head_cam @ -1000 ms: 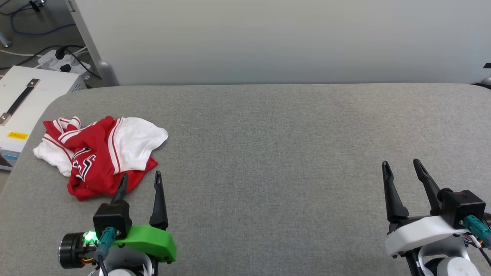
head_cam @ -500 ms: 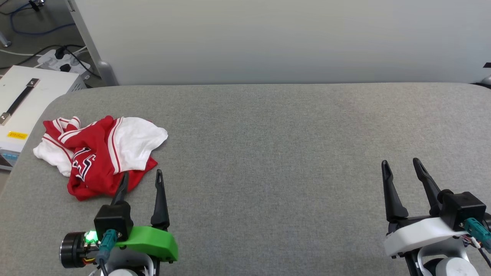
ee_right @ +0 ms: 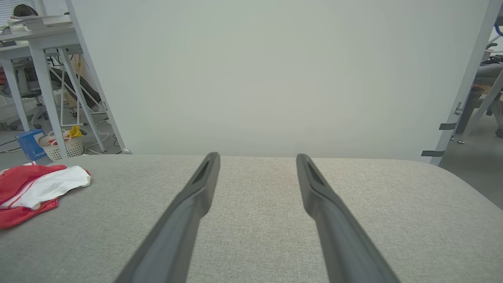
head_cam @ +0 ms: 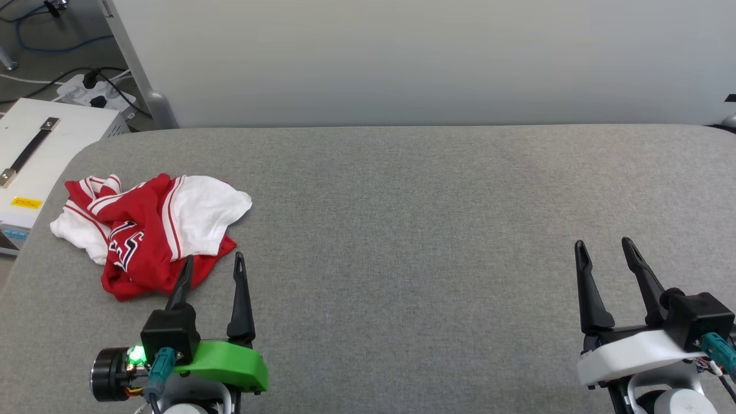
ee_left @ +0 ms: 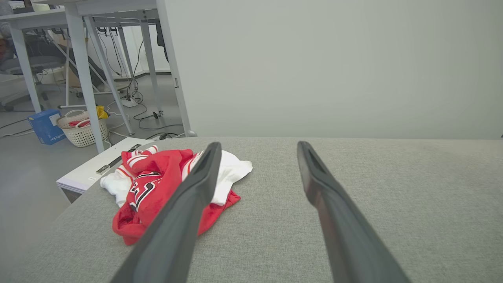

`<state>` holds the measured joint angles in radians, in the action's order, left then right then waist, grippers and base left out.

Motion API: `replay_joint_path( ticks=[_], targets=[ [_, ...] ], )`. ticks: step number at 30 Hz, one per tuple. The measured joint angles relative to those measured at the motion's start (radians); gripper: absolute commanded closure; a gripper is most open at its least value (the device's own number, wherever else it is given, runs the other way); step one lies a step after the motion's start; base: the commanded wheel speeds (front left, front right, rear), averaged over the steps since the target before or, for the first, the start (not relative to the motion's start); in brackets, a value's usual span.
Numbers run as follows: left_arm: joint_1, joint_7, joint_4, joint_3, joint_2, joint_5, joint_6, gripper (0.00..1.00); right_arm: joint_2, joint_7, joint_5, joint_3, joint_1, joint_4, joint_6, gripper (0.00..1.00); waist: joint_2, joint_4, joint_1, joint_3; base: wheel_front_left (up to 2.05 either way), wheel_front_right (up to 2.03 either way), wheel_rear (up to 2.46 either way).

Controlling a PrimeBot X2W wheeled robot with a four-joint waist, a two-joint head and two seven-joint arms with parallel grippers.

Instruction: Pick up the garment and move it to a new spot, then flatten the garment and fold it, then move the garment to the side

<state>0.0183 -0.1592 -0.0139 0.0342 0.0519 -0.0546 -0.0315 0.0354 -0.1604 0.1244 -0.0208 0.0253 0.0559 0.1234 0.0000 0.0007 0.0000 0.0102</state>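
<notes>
The garment (head_cam: 146, 230), a red jersey-style T-shirt with white sleeves and navy lettering, lies crumpled at the left end of the grey table (head_cam: 414, 218). My left gripper (head_cam: 213, 261) stands open just in front of the garment's near right edge, its left fingertip over the red hem, nothing between its fingers. In the left wrist view the garment (ee_left: 157, 184) sits left of and behind the left finger of that gripper (ee_left: 257, 147). My right gripper (head_cam: 602, 246) is open at the lower right, far from the cloth. In the right wrist view the right gripper (ee_right: 257, 157) points at bare table, with the garment (ee_right: 35, 188) at the far left.
A pale grey panel (head_cam: 402, 57) rises along the table's far edge. A white box with a handle (head_cam: 40, 149) stands off the table's left end, with cables and a power strip (head_cam: 86, 86) on the floor. A basket (ee_left: 82, 127) and desk legs stand beyond.
The left gripper has crept slightly upward. The right gripper has shifted slightly right. The garment has not moved.
</notes>
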Motion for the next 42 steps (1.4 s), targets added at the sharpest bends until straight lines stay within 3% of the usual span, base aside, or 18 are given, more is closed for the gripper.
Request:
replay_joint_path(
  ticks=[42],
  targets=[
    [0.0, -0.087, 0.016, 0.018, 0.0, -0.017, -0.036, 0.0, 0.0, -0.083, 0.029, 0.005, 0.024, 0.011, 0.001, 0.0, 0.0, 0.007, 0.0, 0.016, 0.0, 0.0, 0.0]
  ],
)
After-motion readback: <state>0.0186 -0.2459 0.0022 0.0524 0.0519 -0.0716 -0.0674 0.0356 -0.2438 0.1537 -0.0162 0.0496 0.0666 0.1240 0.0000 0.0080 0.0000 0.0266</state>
